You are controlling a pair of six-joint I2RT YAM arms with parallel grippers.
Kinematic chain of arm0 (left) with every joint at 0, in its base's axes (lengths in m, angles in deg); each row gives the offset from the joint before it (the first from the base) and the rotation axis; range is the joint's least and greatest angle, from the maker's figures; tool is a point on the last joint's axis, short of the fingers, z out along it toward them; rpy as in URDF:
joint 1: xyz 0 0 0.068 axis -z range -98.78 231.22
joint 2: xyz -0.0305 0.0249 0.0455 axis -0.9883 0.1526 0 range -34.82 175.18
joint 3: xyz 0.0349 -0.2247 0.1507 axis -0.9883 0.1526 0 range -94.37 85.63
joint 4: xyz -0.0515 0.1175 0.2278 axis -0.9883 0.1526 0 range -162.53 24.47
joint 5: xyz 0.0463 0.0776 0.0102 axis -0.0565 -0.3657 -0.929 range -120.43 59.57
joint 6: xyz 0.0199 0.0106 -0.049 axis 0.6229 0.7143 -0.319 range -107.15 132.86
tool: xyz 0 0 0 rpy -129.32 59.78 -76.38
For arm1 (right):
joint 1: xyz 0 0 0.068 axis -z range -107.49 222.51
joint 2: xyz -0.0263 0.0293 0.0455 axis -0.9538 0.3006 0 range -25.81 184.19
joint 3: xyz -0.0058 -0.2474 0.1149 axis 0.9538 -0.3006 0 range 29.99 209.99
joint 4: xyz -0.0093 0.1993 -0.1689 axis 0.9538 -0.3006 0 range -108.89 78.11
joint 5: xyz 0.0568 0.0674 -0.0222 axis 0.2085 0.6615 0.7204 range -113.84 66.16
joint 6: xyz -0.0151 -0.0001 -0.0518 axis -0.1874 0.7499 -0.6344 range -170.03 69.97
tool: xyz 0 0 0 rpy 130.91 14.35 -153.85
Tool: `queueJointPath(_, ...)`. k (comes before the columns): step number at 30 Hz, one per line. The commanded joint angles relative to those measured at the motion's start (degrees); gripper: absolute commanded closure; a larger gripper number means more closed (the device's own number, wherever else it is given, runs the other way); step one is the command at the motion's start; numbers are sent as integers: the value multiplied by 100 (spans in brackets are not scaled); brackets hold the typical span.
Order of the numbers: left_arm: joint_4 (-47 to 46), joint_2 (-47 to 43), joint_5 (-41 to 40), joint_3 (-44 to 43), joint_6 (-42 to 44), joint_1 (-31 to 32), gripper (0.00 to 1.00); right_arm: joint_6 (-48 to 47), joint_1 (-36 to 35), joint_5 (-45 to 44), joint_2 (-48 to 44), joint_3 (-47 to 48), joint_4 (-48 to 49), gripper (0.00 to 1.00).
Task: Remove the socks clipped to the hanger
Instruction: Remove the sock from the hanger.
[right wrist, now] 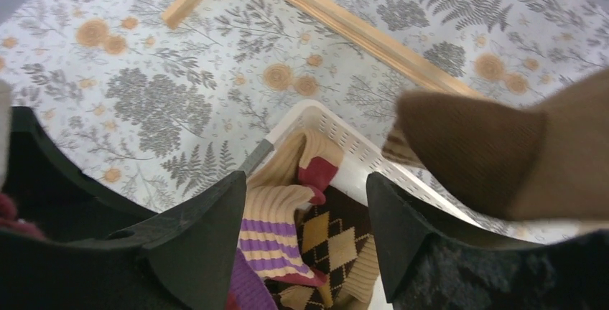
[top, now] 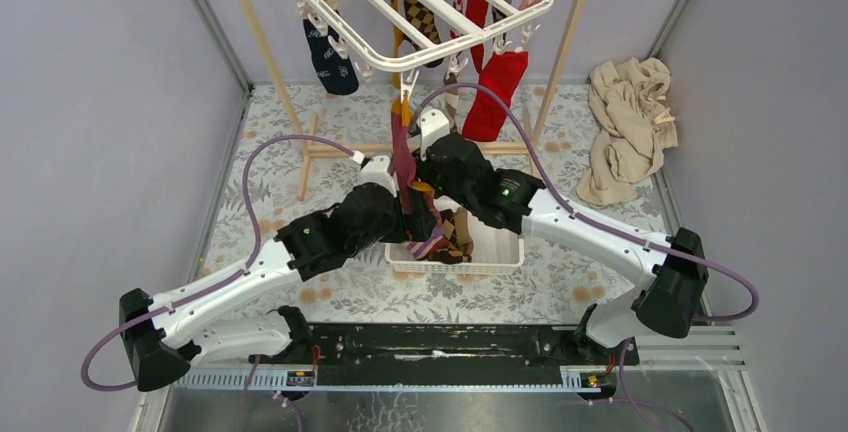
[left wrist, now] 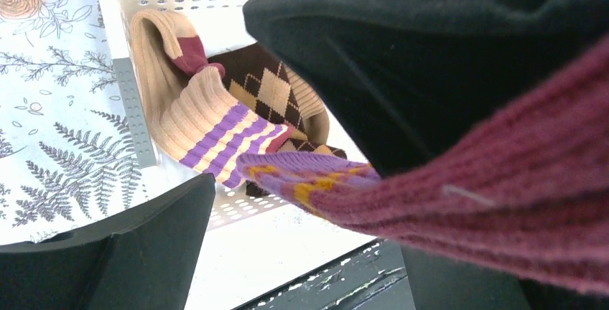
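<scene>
– two things i can't work out here: where's the maroon sock, and is either gripper actually holding it?

– the maroon sock (top: 403, 147) hangs from a clip on the near edge of the white hanger (top: 460, 32), about the middle. it runs straight down between the two arms, and its purple-and-yellow toe ends over the white basket (top: 455, 264) on the flowery table (top: 480, 297). the left gripper (left wrist: 309, 220) has its fingers spread apart. the sock lies across the right-hand finger with the toe poking into the gap, and it isn't pinched as far as i can see. the right gripper (right wrist: 307, 181) is spread wide too, pointing down at the basket. there's just a scrap of purple toe low in the gap.

– ok, and the other socks?

– plenty are clipped up on the hanger: a navy sock (top: 330, 57) on the left, a red sock (top: 495, 97) on the right, and a brown argyle sock (top: 420, 7) further back. in the basket a tan striped sock (left wrist: 208, 123) lies on top of a second argyle sock (left wrist: 269, 91). the right wrist view also has a blurry brown sock (right wrist: 488, 152) right up by the lens, and i can't tell what it hangs from. a tan cloth pile (top: 625, 127) sits far right, well apart from all that.
</scene>
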Motion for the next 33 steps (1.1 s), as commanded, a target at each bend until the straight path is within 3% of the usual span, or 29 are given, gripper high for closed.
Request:
queueJointPath(1,-149,-35,-51,54,198,101,2,120,-137,-857,72,225,-214,27)
queueJointPath(6,-280,19,-85,81,232,93,6,472,190,-435,-525,-256,-74,22)
queueJointPath(13,-581,269,72,32,295,10,49,717,816,537,-1315,-998,179,25)
queueJointPath(17,-698,415,169,-10,290,-13,62,719,954,721,-1582,-1245,219,31)
queueJointPath(21,-727,513,206,-81,294,-22,63,727,1027,806,-1740,-1384,235,35)
queueJointPath(25,-720,521,205,-114,291,-22,56,699,1117,718,-1869,-1470,235,38)
queueJointPath(29,-712,505,215,-82,271,-27,50,638,1298,824,-1920,-1509,317,50)
queueJointPath(33,-687,479,202,-56,260,-30,46,591,1408,1028,-1900,-1521,403,73)
